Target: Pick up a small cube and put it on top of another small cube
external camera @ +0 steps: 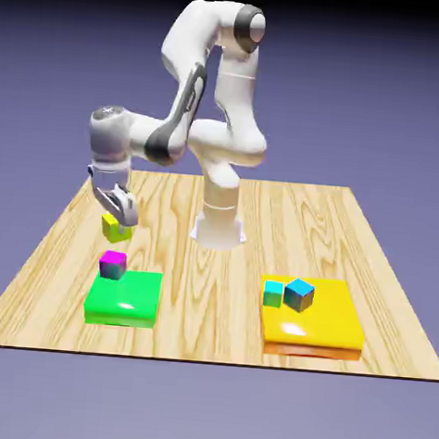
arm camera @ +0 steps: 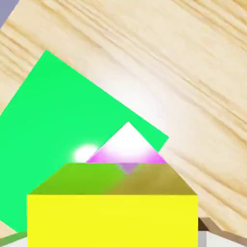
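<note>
My gripper (external camera: 117,221) is shut on the small yellow cube (external camera: 117,227), which hangs clear of the table at the exterior view's left. In the hand view the yellow cube (arm camera: 113,207) fills the bottom and hides the fingertips. Just below it stands the other small cube (external camera: 113,265), magenta on top with dark sides, at the back left corner of the green slab (external camera: 124,297). From the hand camera its magenta top (arm camera: 128,147) peeks out right behind the yellow cube, over the green slab (arm camera: 58,130).
A yellow-orange slab (external camera: 310,321) lies at the exterior view's right, carrying a cyan-and-green cube (external camera: 273,293) and a blue-topped grey cube (external camera: 299,294). The robot's base (external camera: 218,225) stands at the middle of the wooden table (external camera: 219,270).
</note>
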